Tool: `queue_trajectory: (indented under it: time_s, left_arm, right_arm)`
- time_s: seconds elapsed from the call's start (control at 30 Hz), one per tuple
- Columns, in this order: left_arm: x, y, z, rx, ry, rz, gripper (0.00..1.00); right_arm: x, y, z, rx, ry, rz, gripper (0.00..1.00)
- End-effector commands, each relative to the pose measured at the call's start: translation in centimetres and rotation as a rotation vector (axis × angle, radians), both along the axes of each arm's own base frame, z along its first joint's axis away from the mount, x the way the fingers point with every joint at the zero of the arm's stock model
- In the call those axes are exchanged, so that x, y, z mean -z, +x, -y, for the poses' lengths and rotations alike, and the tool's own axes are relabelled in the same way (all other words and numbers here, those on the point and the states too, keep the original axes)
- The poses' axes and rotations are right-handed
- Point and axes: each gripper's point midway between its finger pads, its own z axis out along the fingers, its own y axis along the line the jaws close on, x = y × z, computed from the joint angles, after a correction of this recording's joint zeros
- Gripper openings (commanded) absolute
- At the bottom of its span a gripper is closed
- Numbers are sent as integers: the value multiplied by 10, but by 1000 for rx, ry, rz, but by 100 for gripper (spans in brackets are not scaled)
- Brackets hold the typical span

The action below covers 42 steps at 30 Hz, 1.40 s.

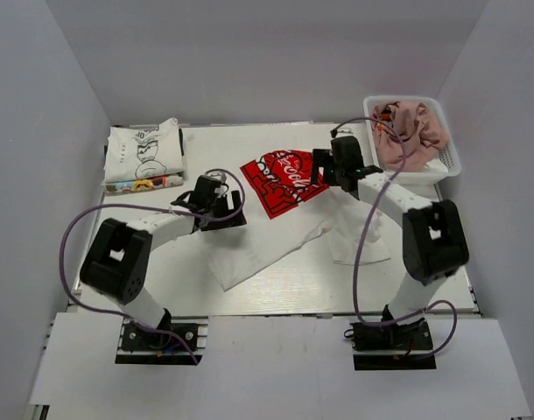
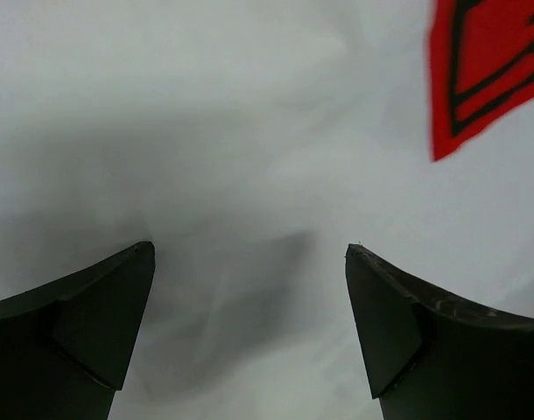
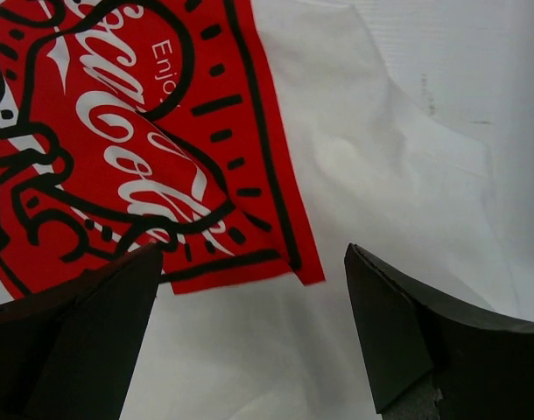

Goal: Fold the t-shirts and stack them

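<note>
A white t-shirt with a red Coca-Cola heart print [image 1: 283, 180] lies spread and rumpled across the middle of the table. My left gripper [image 1: 216, 203] hovers over its left part, jaws open with only white cloth [image 2: 249, 175] below them. My right gripper [image 1: 337, 168] stands over the print's right edge, open and empty, the red print [image 3: 118, 149] showing between and beyond its fingers. A folded white t-shirt with a black cartoon drawing [image 1: 146, 154] lies at the back left. A dusty-pink t-shirt [image 1: 414, 129] is bunched in the basket.
The white lattice basket [image 1: 451, 162] stands at the back right corner. Grey walls close in the table on three sides. Purple cables loop from both arms over the table.
</note>
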Motion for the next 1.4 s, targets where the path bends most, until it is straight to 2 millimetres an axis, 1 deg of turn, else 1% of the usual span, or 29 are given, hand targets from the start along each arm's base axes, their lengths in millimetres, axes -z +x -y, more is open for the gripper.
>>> queue_trajectory:
  time_s: [0.0, 0.03, 0.17, 0.23, 0.27, 0.33, 0.37, 0.4, 0.43, 0.47, 0.5, 0.57, 0.6, 0.7, 0.73, 0.8, 0.83, 0.87, 0.9, 0.93, 0.97, 1.0, 1.03, 1.07, 1.1, 1.13, 1.17, 1.23, 1.37]
  left_arm:
    - [2, 19, -10, -85, 36, -8, 100]
    - [4, 22, -11, -84, 57, -15, 100]
    - [15, 43, -10, -97, 111, -48, 100]
    - [41, 46, -17, -113, 154, -118, 100]
    - [39, 59, -17, -125, 150, -113, 100]
    - [65, 69, -26, -142, 179, -171, 100]
    - [59, 91, -30, -158, 172, -145, 100]
    - [62, 99, -31, -154, 171, -150, 100]
    - [63, 110, -32, -149, 161, -145, 100]
    - [65, 136, -35, -159, 147, -123, 100]
    - [66, 148, -37, -169, 146, -123, 100]
    - [37, 191, -30, -139, 130, -46, 100]
    - [35, 192, -35, -136, 136, -69, 100]
    - [-7, 201, -27, -95, 121, 35, 100]
    - [-21, 197, -29, -87, 120, 68, 100]
    - [-60, 172, -34, -101, 92, 132, 100]
    - [-45, 145, -43, -113, 110, 81, 100]
    - [-83, 134, -48, -166, 95, 154, 100]
    - [-86, 119, -56, -202, 97, 148, 100]
    - [-64, 91, -71, -240, 124, 85, 100]
    - [-63, 76, -81, -321, 123, 64, 100]
    - [-59, 61, -94, -383, 137, 43, 100]
    - [-50, 29, -108, -433, 171, 0, 100]
    - [-45, 16, -118, -510, 178, -18, 100]
    - [-38, -4, -127, -543, 182, -41, 100]
    - [-32, -15, -129, -556, 180, -60, 100]
    - [-27, -22, -133, -579, 175, -74, 100]
    - [-8, -40, -136, -608, 169, -110, 100]
    - [6, -45, -151, -704, 161, -102, 93]
  right_arm:
    - [5, 19, -22, -65, 39, -15, 90]
    - [11, 32, -27, -67, 37, -22, 90]
    - [35, 45, -30, -57, 14, -84, 90]
    - [52, 48, -31, -50, 8, -115, 90]
    - [43, 58, -36, -49, 17, -93, 90]
    - [68, 59, -35, -32, 4, -146, 90]
    - [57, 73, -37, -25, 16, -117, 90]
    - [77, 70, -34, -9, 2, -174, 90]
    - [80, 74, -31, 33, 5, -180, 90]
    - [66, 90, -30, 58, 25, -144, 90]
    - [79, 91, -34, 52, 30, -169, 90]
    - [74, 102, -39, 37, 71, -162, 90]
    - [62, 111, -41, 32, 82, -139, 90]
    - [26, 122, -40, 10, 58, -57, 90]
    - [-14, 128, -41, -4, 73, 44, 90]
    - [-28, 119, -40, -20, 63, 53, 90]
    - [-60, 111, -40, -33, 78, 102, 90]
    - [-67, 107, -38, -32, 81, 111, 90]
    - [-60, 97, -37, -38, 76, 90, 90]
    - [-66, 81, -35, -49, 86, 93, 90]
    - [-67, 64, -28, -43, 85, 90, 90]
    - [-91, 54, -23, -21, 111, 144, 90]
    - [-61, 24, -10, -9, 88, 76, 90]
    - [-81, 13, -6, 2, 108, 125, 90]
    - [-75, -7, 5, 38, 119, 111, 90]
    - [-39, -23, 12, 51, 91, 35, 90]
    - [-68, -37, 15, 64, 134, 97, 90]
    - [-47, -62, 24, 104, 156, 48, 90]
    - [-50, -108, 44, 147, 179, 72, 90]
